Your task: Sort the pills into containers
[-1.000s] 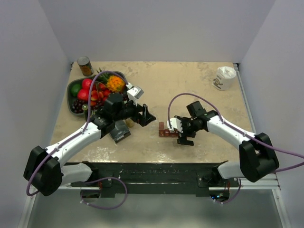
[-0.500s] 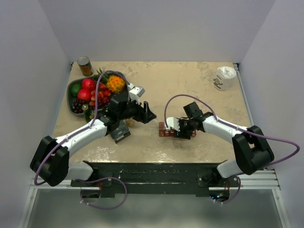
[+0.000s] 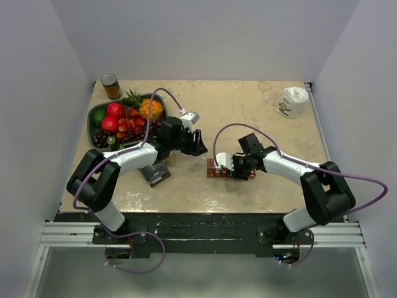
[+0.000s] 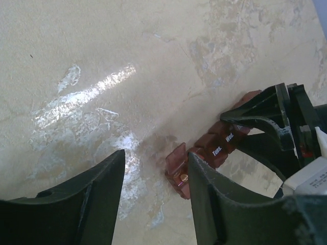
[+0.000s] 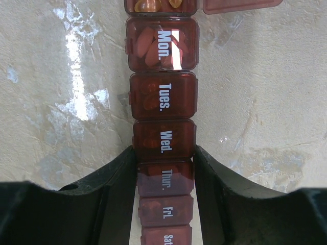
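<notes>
Midway across the worktop (image 3: 248, 105), the right jaws clamp the red pill organizer (image 5: 162, 102) at its Wednesday cell; golden pills (image 5: 147, 5) sit in its open end compartment. Left jaws hang half open, empty, nearby.

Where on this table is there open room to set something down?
Bare tabletop spans the far middle, between the fruit bowl and the white cup, plus a strip along the near edge between the arms. It is crowded around the pill organizer, clamped by the right gripper, with the open left gripper beside it.
</notes>
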{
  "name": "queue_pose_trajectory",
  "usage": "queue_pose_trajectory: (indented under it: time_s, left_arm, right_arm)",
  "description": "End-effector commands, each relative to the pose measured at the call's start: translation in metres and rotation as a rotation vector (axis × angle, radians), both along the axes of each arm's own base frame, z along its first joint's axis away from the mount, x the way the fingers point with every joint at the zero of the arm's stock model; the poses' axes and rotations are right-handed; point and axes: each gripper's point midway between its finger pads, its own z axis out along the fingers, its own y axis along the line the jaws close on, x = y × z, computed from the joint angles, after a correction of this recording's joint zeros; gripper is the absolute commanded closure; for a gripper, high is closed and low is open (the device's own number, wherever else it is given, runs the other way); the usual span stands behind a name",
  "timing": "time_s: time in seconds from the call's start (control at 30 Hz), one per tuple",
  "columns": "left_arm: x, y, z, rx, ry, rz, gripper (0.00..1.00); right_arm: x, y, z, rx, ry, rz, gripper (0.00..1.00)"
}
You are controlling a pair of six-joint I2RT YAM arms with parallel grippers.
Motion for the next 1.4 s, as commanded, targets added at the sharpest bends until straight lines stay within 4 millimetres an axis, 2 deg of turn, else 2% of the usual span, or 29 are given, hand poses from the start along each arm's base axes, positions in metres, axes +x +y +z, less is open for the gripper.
queue_pose_trajectory:
  time_s: [0.0,0.1,0.23,0.4,0.53,0.7,0.73,1.0,1.37]
  left_arm:
    - [0.017,-0.009,0.005,-0.015,-0.039,-0.006,0.44]
    - [0.021,-0.009,-0.008,0.005,-0.023,0.003,0.48]
    - [0.029,-0.014,-0.02,0.027,-0.003,-0.004,0.58]
    - [0.023,-0.02,-0.035,0.028,0.036,-0.05,0.61]
    - [0.01,-0.026,-0.048,0.014,0.075,-0.117,0.66]
    - [-0.002,-0.034,-0.045,-0.06,0.071,-0.186,0.7]
    - [-0.01,-0.034,-0.047,-0.074,0.088,-0.207,0.71]
    - [-0.034,-0.036,-0.028,-0.159,0.062,-0.276,0.76]
    - [-0.068,-0.038,-0.04,-0.12,0.118,-0.322,0.77]
  right_arm:
    - [0.005,0.0,0.0,-0.008,-0.027,-0.011,0.59]
    - [0.006,0.0,0.001,-0.008,-0.031,-0.015,0.64]
    - [0.008,-0.001,0.0,-0.012,-0.029,-0.024,0.68]
    - [0.008,0.0,0.0,-0.011,-0.031,-0.03,0.71]
    - [0.008,0.0,-0.001,-0.016,-0.027,-0.032,0.72]
    - [0.008,0.0,-0.002,-0.019,-0.024,-0.035,0.73]
    - [0.008,-0.001,-0.002,-0.021,-0.023,-0.037,0.73]
    - [0.009,-0.001,-0.004,-0.026,-0.019,-0.044,0.74]
    - [0.009,0.001,-0.007,-0.038,-0.011,-0.049,0.74]
